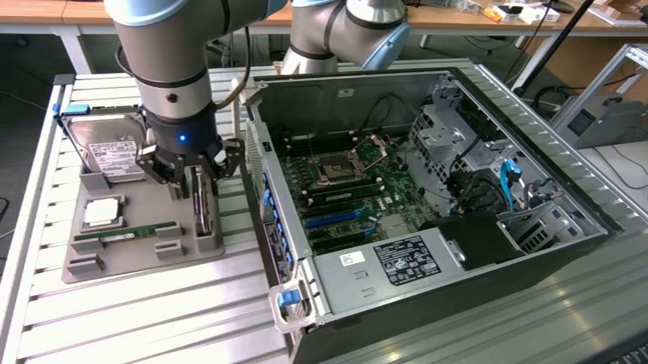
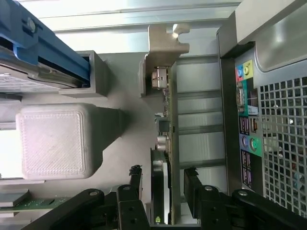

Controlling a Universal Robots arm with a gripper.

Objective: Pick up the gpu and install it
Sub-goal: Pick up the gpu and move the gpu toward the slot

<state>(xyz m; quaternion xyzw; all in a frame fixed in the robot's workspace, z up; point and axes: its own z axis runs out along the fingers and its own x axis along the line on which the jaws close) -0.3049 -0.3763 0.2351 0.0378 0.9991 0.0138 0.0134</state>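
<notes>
The gpu (image 1: 203, 203) is a thin dark card standing on edge in a slot of the grey holder tray (image 1: 132, 262), at the tray's side nearest the case. My gripper (image 1: 193, 176) hangs straight over it, lowered around its upper end. In the wrist view the gpu (image 2: 168, 120) runs away from the camera, ending in its silvery metal bracket. My gripper (image 2: 163, 173) is open and straddles the card. One black finger (image 2: 135, 179) stands on each side of it, with a narrow gap on both sides.
On the tray are also a silver hard drive (image 1: 106, 148) with blue rails, a small square part (image 1: 103, 212) and a green memory stick (image 1: 127, 233). The opened computer case (image 1: 567, 189) lies at the exterior view's right, motherboard with blue slots (image 1: 335, 220) exposed. Its rear ports (image 2: 247, 120) stand close beside the gpu.
</notes>
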